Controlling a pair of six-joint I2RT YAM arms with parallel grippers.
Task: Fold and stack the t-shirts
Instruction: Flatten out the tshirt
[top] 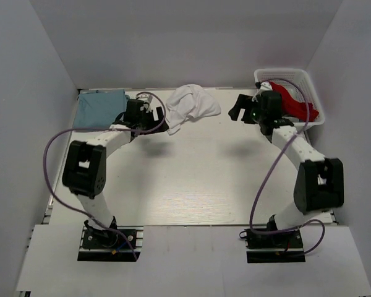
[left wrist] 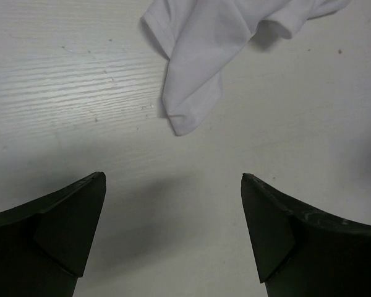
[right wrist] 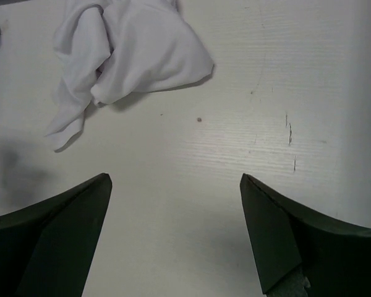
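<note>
From above, a crumpled white t-shirt (top: 190, 106) lies mid-back on the bench (top: 191, 179), a light blue t-shirt (top: 99, 108) far left. The wrist views show the left hand (left wrist: 173, 179) and right hand (right wrist: 176, 179) spread wide, holding nothing.

The white t-shirt (top: 190, 106) lay crumpled in a loose heap at the far middle of the counter (top: 204, 179). The light blue t-shirt (top: 98, 106) lay flatter in the far left corner, apart from it.

There are two t-shirts: one white t-shirt (top: 188, 106) and one light blue t-shirt (top: 99, 109). There is one red garment (top: 292, 98) and one basket (top: 283, 70). Two arms show, the left arm (top: 85, 168) and the right arm (top: 318, 182).
</note>
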